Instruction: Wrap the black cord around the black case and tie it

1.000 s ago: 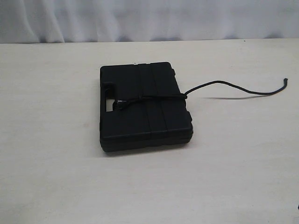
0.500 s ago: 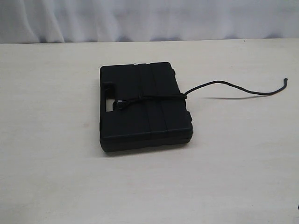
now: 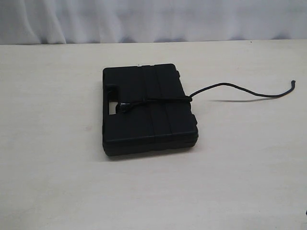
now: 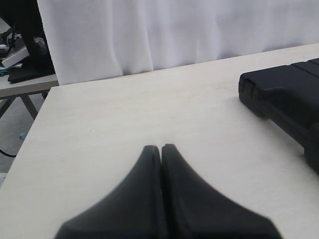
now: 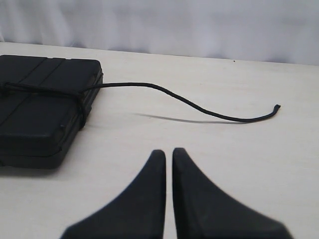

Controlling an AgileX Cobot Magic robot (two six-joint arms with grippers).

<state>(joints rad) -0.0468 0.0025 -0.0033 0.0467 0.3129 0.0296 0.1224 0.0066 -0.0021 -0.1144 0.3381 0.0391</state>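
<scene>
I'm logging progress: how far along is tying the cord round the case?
Done: black cord crosses the black case, apparently knotted by the handle cutout, tail trailing free. In hand: nothing; left tool and right tool are shut and empty. Left: seemingly nothing.

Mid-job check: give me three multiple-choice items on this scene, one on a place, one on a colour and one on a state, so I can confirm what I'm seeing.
1. In the exterior view, where does the loose tail of the matte black braided cord run from the black hard plastic case?
A) out to the right
B) out to the left
C) coiled on the lid

2. What colour is the table?
A) dark green
B) pale cream
C) red

3. How is the right pincer?
A) open around the cord
B) shut on the cord
C) shut, holding nothing

Answers:
1 A, the tail arcs rightward off the case's right edge.
2 B, the bare top is light cream.
3 C, its jaws meet with the cord well apart from them.
</scene>
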